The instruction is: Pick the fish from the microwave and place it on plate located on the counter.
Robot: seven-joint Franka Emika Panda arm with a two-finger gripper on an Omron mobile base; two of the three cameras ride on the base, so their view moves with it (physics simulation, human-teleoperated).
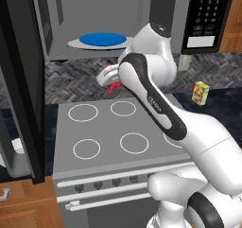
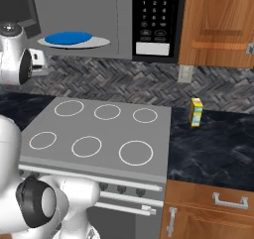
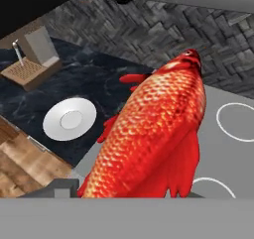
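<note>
The gripper (image 1: 109,78) hangs above the stove's (image 1: 118,127) back edge, its jaws closed on the fish (image 3: 154,134), which fills the hand view close up, head pointing away. Beyond it on the counter (image 3: 94,79) lies the white plate (image 3: 69,118), well apart from the fish. Farther back, the microwave (image 1: 94,19) stands open with a blue plate (image 1: 103,39) on its turntable. A yellow box (image 1: 201,92) stands on the counter right of the stove.
</note>
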